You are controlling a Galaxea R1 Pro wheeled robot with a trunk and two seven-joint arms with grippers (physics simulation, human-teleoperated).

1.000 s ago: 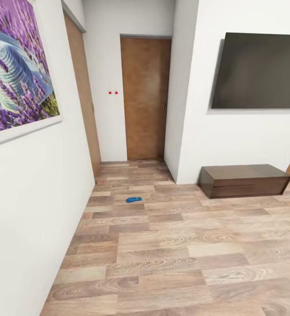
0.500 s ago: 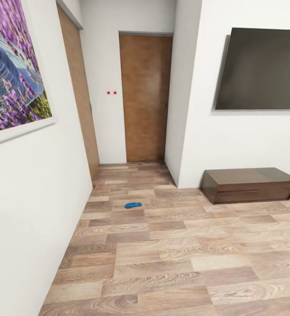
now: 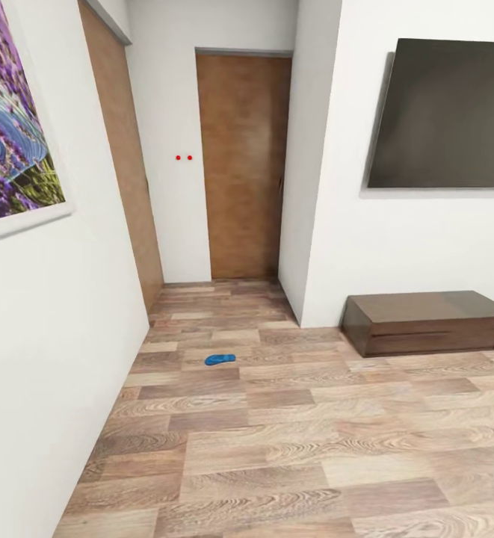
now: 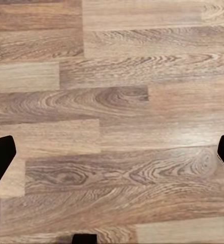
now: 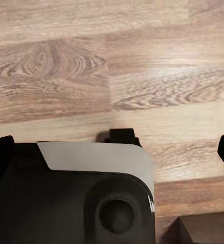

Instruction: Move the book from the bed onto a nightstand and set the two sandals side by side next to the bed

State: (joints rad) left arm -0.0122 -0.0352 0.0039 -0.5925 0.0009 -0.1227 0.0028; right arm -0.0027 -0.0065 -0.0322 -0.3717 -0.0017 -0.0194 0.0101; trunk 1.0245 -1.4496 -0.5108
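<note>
One bright blue sandal (image 3: 220, 359) lies flat on the wood-plank floor (image 3: 291, 441), near the left wall and in front of a short passage. The book, the bed and the nightstand are out of view. In the left wrist view my left gripper (image 4: 112, 157) hangs open over bare planks, its dark fingertips (image 4: 0, 155) far apart. My right gripper (image 5: 112, 152) is open too, with nothing between its fingers, above the floor and part of my own dark and grey base (image 5: 81, 198).
A white wall with a purple lavender picture (image 3: 11, 119) runs close along the left. A closed wooden door (image 3: 243, 164) ends the passage. On the right, a white wall corner (image 3: 306, 224) juts out, with a dark TV (image 3: 445, 112) above a low brown bench (image 3: 426, 321).
The head camera has moved forward and shifted, so the sandal sits lower in the picture and the walls look closer. Nothing in the room itself has moved.
</note>
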